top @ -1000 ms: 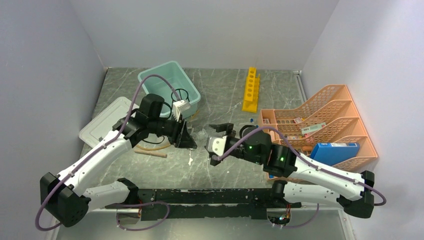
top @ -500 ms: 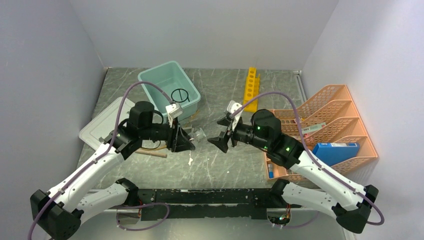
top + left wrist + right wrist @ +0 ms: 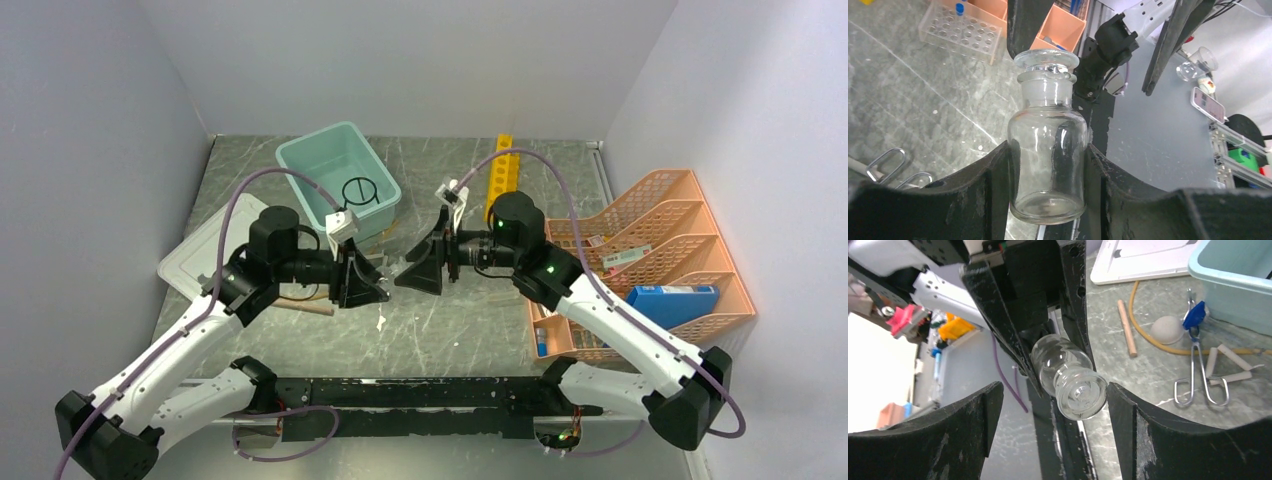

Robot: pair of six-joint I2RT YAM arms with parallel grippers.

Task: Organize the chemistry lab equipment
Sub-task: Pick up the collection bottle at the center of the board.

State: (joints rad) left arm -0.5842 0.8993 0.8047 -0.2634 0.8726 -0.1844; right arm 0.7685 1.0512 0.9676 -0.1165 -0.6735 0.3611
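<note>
Glassware check: left claw (image 3: 1048, 155) is clamped on a stoppered glass bottle (image 3: 1047, 130), stopper end poking between the wide-open jaws of the right claw (image 3: 1053, 395).

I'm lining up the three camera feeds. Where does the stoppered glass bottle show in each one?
Top external: the glass bottle is mid-table, just left of centre.
Left wrist: centre frame, upright, stopper on top.
Right wrist: centre frame, seen stopper-first.
Shared landmark: the left end effector's black fingers clamp its sides in every view.
</note>
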